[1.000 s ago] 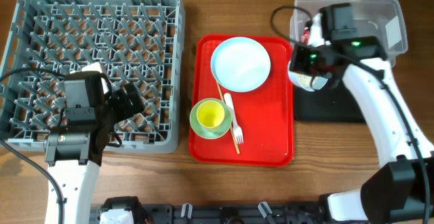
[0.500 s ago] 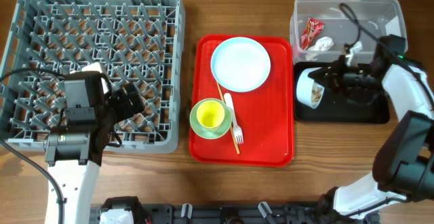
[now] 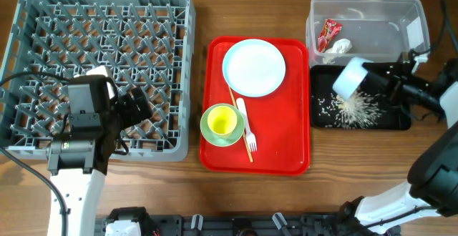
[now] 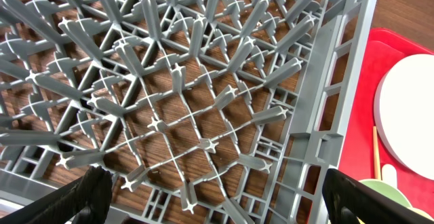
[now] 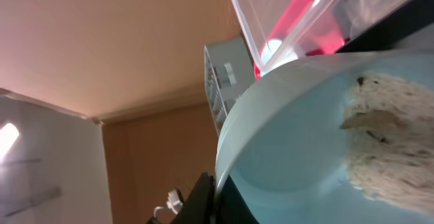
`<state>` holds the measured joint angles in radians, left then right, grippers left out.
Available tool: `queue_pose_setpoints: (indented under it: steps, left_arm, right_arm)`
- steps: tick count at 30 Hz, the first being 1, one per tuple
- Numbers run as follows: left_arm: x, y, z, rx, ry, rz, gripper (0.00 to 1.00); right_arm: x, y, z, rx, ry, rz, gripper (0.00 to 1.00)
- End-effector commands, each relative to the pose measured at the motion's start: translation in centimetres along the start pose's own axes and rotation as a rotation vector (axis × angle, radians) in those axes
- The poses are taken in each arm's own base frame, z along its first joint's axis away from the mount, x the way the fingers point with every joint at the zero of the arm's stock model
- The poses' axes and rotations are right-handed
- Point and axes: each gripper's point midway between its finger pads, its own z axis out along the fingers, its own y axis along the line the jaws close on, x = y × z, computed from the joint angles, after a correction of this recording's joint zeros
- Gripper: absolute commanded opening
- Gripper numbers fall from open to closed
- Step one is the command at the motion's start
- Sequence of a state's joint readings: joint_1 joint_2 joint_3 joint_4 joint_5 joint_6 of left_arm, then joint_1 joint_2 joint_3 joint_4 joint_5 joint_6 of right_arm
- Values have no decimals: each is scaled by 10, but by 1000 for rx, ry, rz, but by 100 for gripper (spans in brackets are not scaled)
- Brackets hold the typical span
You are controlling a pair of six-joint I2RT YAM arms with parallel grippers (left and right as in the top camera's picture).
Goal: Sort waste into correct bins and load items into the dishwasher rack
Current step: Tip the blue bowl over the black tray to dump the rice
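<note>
My left pincer (image 4: 217,180) hangs with its jaws wide apart and nothing between them, low over the near right part of the grey dishwasher rack (image 3: 43,21), which fills the table (image 3: 200,193) at my 10 o'clock. Straight ahead, on the red tray (image 3: 286,146), the yellow cup (image 3: 222,121) sits inside the pale-green bowl (image 3: 207,126) at the near end. The white fork (image 3: 247,127) and the thin wooden stick (image 3: 233,100) lie just beside it at its 3 o'clock. The round pale-blue plate (image 3: 253,66) lies beyond them. At my 2 o'clock, my right pincer (image 3: 373,76) is clamped on the small pale-blue bowl (image 3: 349,79), tipped on its side over the black tray (image 3: 401,121). Rice-like food scraps (image 3: 351,109) lie scattered on that tray below it, and a clump clings inside the bowl. Farthest, touching the black tray at its 12 o'clock, the clear tub (image 3: 365,1) holds the red wrapper (image 3: 329,33) and white tissue (image 3: 341,46).
</note>
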<state>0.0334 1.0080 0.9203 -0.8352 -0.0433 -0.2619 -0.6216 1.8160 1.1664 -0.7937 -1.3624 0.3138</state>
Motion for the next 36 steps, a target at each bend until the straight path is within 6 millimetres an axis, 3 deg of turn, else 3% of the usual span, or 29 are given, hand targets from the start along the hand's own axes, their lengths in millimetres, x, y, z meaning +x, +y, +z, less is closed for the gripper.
queue_pose_setpoints:
  steps: [1, 5, 9, 16, 20, 22, 23, 26, 28, 30, 31, 34, 36]
  left_arm:
    - [-3, -4, -3, 15, -5, -5, 100]
    - [-1, -3, -3, 11, 4, -4, 100]
    - [-1, -3, -3, 11, 4, -4, 100]
    - [-1, -3, -3, 11, 4, -4, 100]
    - [-1, -3, -3, 11, 4, -4, 100]
    - [-1, -3, -3, 11, 4, -4, 100]
    - [-1, -3, -3, 11, 4, -4, 100]
    - [-1, -3, -3, 11, 4, -4, 100]
    - [-1, -3, -3, 11, 4, -4, 100]
    - [-1, -3, -3, 11, 4, -4, 100]
    - [-1, -3, -3, 11, 4, -4, 100]
    - [-1, -3, -3, 11, 4, -4, 100]
    - [-1, -3, -3, 11, 4, -4, 100]
  right_arm:
    - [-10, 4, -13, -60, -27, 73, 4]
    - [-18, 10, -16, -84, -38, 64, 4]
    - [-6, 39, -21, -249, 36, 2, 4]
    - [-9, 40, -21, -247, 31, -45, 4]
    - [-27, 3, -16, -35, -72, -16, 4]
    - [-27, -5, -16, 9, -86, 14, 4]
    - [-25, -3, -16, -4, -79, 16, 4]
    - [-8, 41, -21, -258, 4, -275, 5]
    - [-11, 33, -19, -215, -12, -282, 5]
    - [-23, -1, -16, -12, -71, -190, 6]
    - [-26, -28, -16, 136, -102, -98, 4]
    - [-4, 5, -8, -59, -18, -394, 4]
    - [4, 5, -2, -65, 5, -435, 9]
